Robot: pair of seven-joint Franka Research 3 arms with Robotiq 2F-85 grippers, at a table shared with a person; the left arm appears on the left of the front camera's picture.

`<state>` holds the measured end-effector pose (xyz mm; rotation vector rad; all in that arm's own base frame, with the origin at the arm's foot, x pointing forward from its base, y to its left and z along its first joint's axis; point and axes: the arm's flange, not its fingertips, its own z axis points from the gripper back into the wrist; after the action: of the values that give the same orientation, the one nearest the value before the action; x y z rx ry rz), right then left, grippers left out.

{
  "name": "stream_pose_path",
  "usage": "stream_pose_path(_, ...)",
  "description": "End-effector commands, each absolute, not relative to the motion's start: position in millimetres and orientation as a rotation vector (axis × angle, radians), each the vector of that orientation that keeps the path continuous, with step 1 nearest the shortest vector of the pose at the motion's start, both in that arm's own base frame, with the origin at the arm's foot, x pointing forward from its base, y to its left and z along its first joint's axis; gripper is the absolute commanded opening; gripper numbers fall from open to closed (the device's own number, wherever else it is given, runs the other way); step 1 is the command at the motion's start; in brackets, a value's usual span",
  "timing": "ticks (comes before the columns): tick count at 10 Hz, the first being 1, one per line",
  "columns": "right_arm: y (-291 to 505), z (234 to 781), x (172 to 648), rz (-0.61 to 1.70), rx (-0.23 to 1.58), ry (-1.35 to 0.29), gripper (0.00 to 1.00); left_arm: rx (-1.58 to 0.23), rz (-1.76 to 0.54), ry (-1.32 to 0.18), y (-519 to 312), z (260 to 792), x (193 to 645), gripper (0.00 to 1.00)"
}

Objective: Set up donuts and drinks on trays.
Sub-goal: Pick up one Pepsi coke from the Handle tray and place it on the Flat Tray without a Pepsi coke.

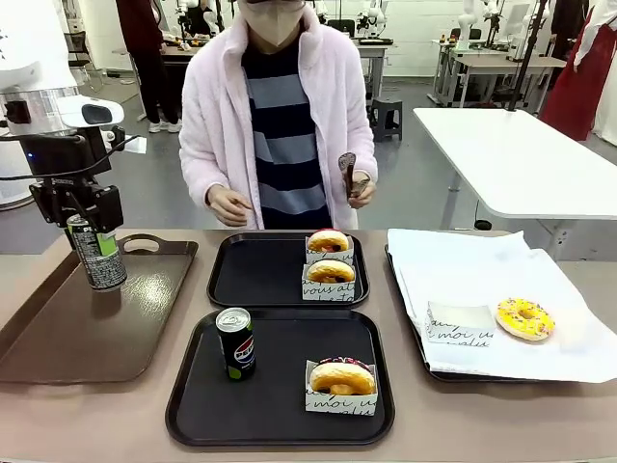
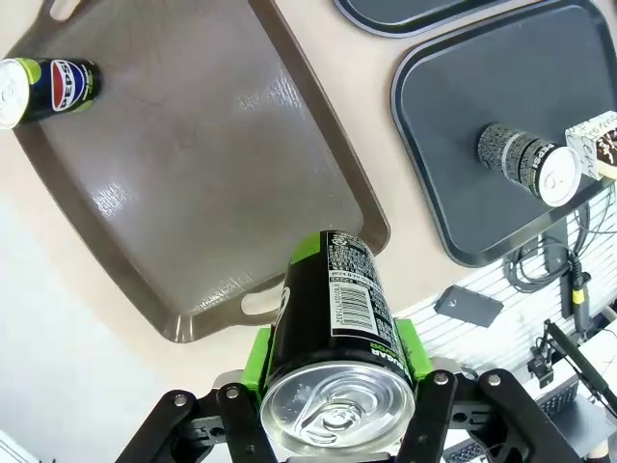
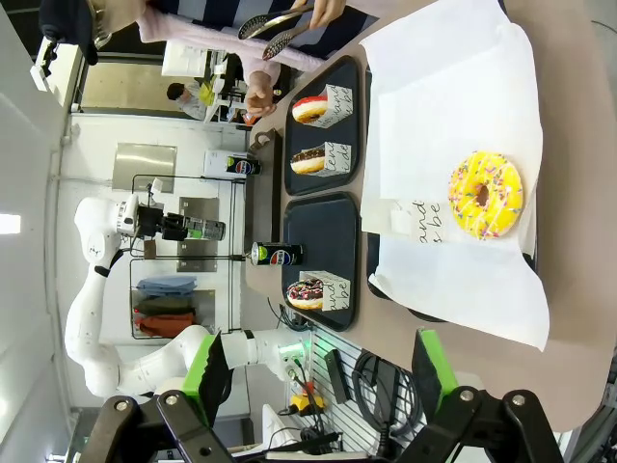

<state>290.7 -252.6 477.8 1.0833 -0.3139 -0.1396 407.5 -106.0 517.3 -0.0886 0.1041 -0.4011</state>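
A Pepsi logo marks the black can (image 1: 236, 345) on the near black tray (image 1: 289, 371), looping script reads "moi u" on the paper sleeve (image 1: 339, 402) beside it and "vous at" on the far sleeve (image 1: 328, 288), and the raised can (image 2: 335, 309) carries a barcode and the letters "GAR".

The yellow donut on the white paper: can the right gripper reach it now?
Probably yes. The right gripper is open and empty, and the yellow donut lies uncovered on the white paper, with nothing between them.
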Motion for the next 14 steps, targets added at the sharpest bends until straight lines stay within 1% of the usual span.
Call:
stream_pose_path(1, -253, 477, 291, -0.136, 1.098, -0.33, 1.0, -0.093, -0.404, 0.111, -102, 519, 407, 0.59)
stream_pose_path(7, -253, 477, 291, -0.136, 1.098, -0.33, 1.0, -0.09, -0.399, 0.109, -105, 516, 408, 0.59)
stream_pose_path(10, -253, 477, 291, -0.136, 1.098, -0.33, 1.0, -0.038, -0.401, 0.061, -147, 507, 434, 0.59)
stream_pose_path(14, -253, 477, 291, -0.136, 1.098, -0.33, 1.0, -0.059, -0.422, 0.035, -203, 489, 468, 0.59)
